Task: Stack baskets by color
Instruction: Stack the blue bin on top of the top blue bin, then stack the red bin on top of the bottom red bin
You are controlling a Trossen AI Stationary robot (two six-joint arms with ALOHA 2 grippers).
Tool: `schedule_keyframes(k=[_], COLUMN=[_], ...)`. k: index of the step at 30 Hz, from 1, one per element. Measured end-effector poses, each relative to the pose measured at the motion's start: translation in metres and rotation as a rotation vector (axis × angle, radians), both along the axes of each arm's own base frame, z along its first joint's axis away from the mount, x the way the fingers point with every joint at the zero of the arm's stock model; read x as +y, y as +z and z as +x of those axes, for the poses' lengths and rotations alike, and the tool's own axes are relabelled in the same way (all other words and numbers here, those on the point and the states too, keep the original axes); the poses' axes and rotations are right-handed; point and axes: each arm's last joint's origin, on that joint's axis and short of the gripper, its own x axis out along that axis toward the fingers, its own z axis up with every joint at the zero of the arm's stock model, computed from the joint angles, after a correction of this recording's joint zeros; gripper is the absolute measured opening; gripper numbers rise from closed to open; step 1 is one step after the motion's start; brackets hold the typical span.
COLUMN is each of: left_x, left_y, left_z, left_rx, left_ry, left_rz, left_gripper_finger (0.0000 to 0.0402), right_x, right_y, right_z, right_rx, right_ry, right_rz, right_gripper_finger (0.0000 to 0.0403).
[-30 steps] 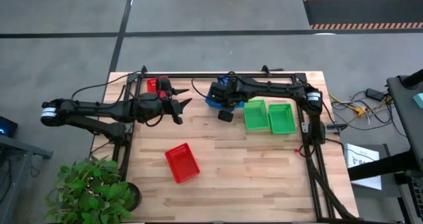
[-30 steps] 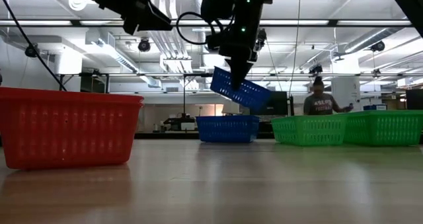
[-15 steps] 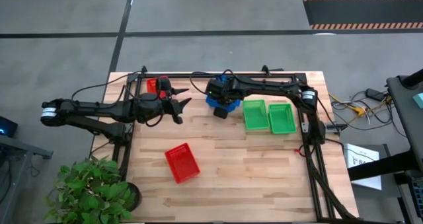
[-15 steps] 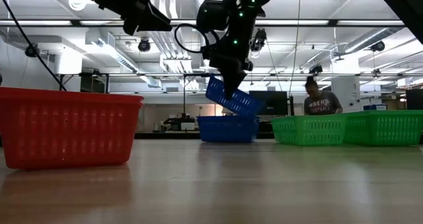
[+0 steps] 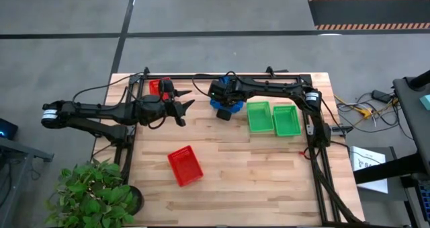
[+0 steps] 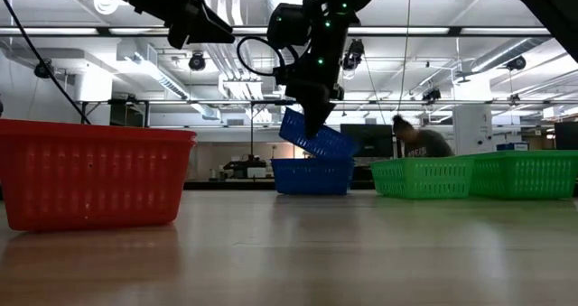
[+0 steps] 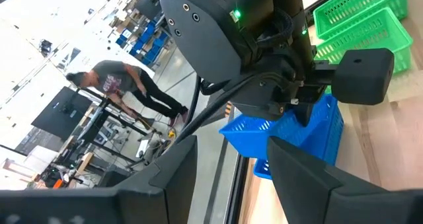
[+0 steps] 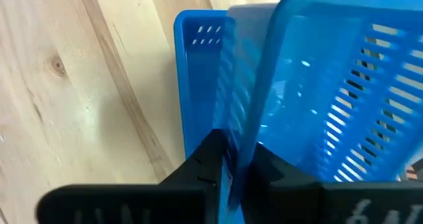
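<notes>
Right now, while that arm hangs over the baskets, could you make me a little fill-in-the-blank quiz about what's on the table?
1. The right gripper pinches the rim of a tilted ____ basket.
2. That basket tips into a second blue basket standing on the ____.
3. Two ____ baskets sit side by side next to them.
4. The lone basket nearest the plant is ____.

Missing words: blue; table; green; red

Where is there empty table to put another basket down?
The front right of the table is bare, beside the red basket and before the green baskets. The back edge is crowded: blue baskets, both claws.
</notes>
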Motion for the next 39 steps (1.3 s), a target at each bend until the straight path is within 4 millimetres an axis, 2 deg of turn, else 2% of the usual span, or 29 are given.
schedule_keyframes(k=[10, 16, 19, 25, 29, 34, 39], left_x=[0.0, 0.0, 0.0, 0.0, 0.0, 0.0, 0.001], left_y=[0.0, 0.0, 0.0, -0.001, -0.003, -0.007, -0.009], left_z=[0.0, 0.0, 0.0, 0.0, 0.002, 0.006, 0.01], left_rx=[0.0, 0.0, 0.0, 0.002, 0.008, 0.016, -0.001], left_ry=[0.0, 0.0, 0.0, 0.0, 0.001, 0.005, 0.011], left_rz=[0.0, 0.0, 0.0, -0.001, -0.008, -0.026, -0.054], left_gripper_finger=[0.0167, 0.0167, 0.0167, 0.0167, 0.0167, 0.0167, 0.0167], right_x=[0.0, 0.0, 0.0, 0.012, 0.028, 0.052, 0.073], right_y=[0.0, 0.01, 0.014, 0.023, 0.024, 0.024, 0.02], right_z=[0.001, 0.002, 0.002, -0.003, -0.013, -0.026, -0.046], right_rx=[-0.013, -0.038, -0.052, -0.132, -0.15, -0.236, -0.349], right_ry=[-0.014, -0.013, -0.006, 0.067, 0.119, 0.186, 0.255], right_rz=[0.004, 0.001, 0.012, 0.141, 0.201, 0.178, 0.15], right_gripper_finger=[0.011, 0.0133, 0.0124, 0.0088, 0.0063, 0.0039, 0.0031])
